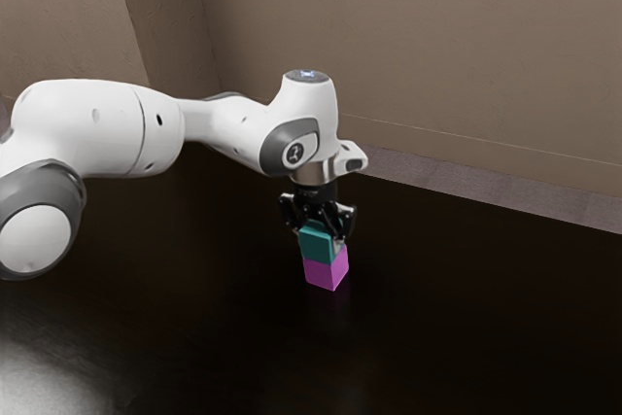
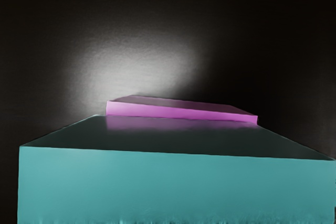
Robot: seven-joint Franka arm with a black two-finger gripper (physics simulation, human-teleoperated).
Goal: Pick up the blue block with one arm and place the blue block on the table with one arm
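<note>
In the exterior view my gripper [image 1: 318,221] points straight down over the blue block [image 1: 317,246], which looks teal; its lower part comes down around the block's top. Whether it grips the block cannot be made out. Directly beneath is the magenta block [image 1: 327,274] on the dark table, slightly offset toward the exterior view's right. Contact between the two blocks cannot be judged for certain. From the wrist camera, the blue block [image 2: 176,188] looms large and close under my hand, and part of the magenta block [image 2: 181,111] peeks out beyond its far edge.
The dark, glossy table [image 1: 466,328] stretches around the blocks and reflects light near the exterior view's lower left. Behind it are a strip of grey floor [image 1: 428,174] and a brown wall [image 1: 437,55]. My arm comes in from the exterior view's left.
</note>
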